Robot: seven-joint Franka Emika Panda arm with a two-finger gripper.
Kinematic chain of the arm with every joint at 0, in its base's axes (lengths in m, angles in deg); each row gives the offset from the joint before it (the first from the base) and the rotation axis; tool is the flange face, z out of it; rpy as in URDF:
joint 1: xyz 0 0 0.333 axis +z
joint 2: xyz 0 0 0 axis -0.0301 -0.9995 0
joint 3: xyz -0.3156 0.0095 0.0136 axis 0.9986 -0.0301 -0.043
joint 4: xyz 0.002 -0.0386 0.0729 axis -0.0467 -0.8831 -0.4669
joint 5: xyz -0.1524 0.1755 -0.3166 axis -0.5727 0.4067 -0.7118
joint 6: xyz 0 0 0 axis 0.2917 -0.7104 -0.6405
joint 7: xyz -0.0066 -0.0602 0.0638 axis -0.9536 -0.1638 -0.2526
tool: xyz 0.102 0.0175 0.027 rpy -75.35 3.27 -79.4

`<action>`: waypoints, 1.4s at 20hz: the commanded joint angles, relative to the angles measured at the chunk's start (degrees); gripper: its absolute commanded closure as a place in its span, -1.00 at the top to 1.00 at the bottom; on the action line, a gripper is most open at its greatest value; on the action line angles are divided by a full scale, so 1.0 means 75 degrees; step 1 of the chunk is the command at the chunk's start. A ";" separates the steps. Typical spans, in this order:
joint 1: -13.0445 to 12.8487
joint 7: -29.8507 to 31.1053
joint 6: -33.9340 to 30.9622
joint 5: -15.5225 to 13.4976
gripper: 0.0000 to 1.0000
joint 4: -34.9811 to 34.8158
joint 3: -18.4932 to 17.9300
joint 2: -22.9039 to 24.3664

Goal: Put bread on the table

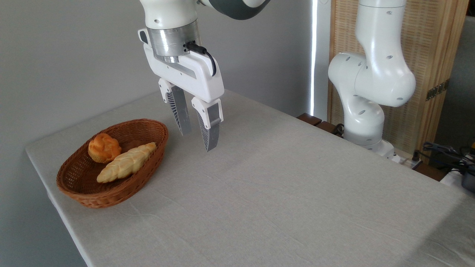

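Gripper [197,140] parted and empty above the table [282,200]

The bun [103,147] lies in the basket [79,189] at the left, touching the loaf [126,163] on its near side; the gripper hangs just right of the basket, fingers pointing down.

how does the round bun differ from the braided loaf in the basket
The round bun is orange-golden; the braided loaf is pale yellow. The bun is short and lumpy; the loaf is long and plaited. The bun sits nearer the basket's far left rim, the loaf lies diagonally across its middle. Both are inside the basket, touching.
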 commanded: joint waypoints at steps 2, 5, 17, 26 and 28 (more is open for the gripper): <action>-0.0119 0.0018 -0.0066 0.0028 1.00 -0.0138 0.0053 0.0069; -0.0143 0.0076 -0.0065 -0.0031 1.00 -0.0139 0.0053 0.0092; -0.0985 0.1504 0.0682 -0.0441 1.00 -0.0221 0.0112 -0.0001; -0.1994 0.3648 0.3248 -0.0652 1.00 -0.0198 0.0287 -0.0891; -0.1994 0.4094 0.3811 -0.0664 1.00 -0.0198 0.0533 -0.1160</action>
